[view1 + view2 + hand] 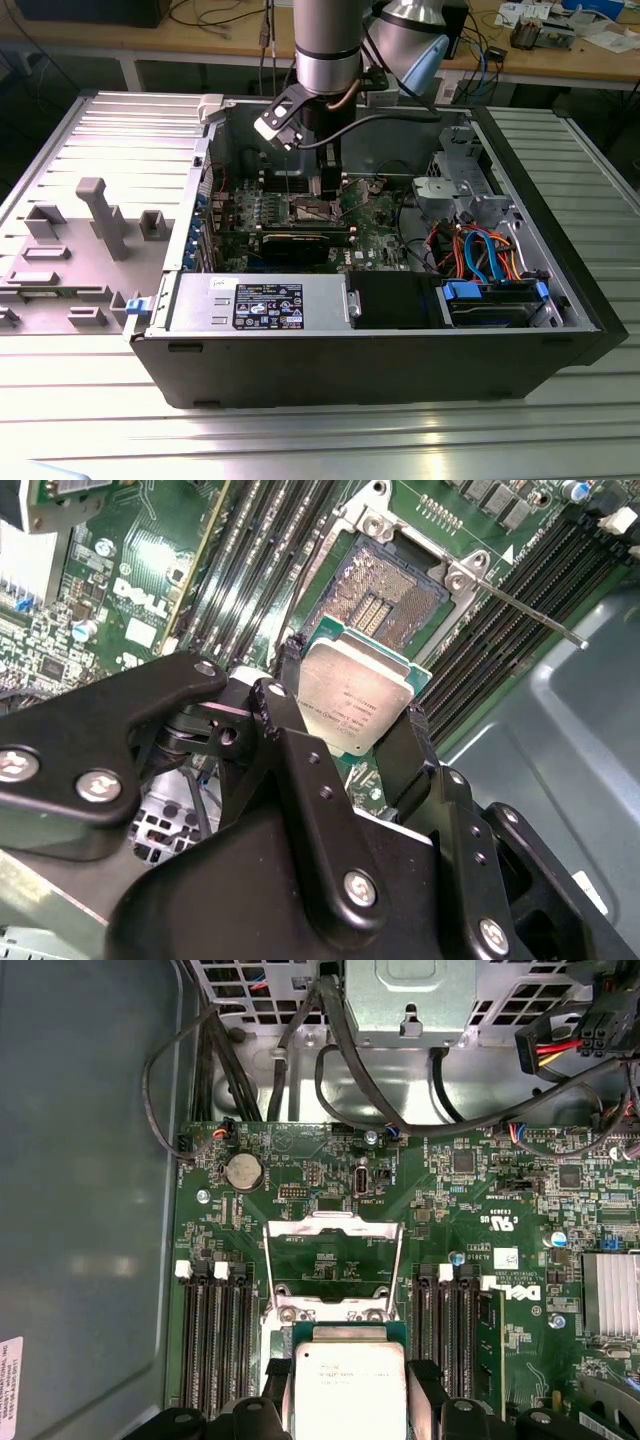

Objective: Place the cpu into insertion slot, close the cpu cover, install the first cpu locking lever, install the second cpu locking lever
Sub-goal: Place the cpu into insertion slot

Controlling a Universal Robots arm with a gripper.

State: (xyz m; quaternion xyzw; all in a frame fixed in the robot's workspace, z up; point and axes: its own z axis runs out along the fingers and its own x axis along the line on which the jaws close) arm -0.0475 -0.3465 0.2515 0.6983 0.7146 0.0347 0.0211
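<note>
End effector [352,692] clamps the cpu [356,698] — at the edge of the uncovered insertion slot [392,588].

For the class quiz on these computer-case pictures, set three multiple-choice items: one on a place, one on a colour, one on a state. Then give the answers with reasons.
1. Where is the flat silvery square cpu?
A. clamped in the black gripper
B. seated in the socket
C. lying beside the case

2. What colour is the circuit board around the square metal-bordered insertion slot?
A. red
B. green
C. white

3. What state is that insertion slot in?
A. empty, contacts bare
B. filled by a chip
C. covered by a closed plate

Answers: 1 A, both wrist views show the gripper's fingers pressing the cpu's edges. 2 B, green shows all round. 3 A, the second wrist view shows bare contacts.
</note>
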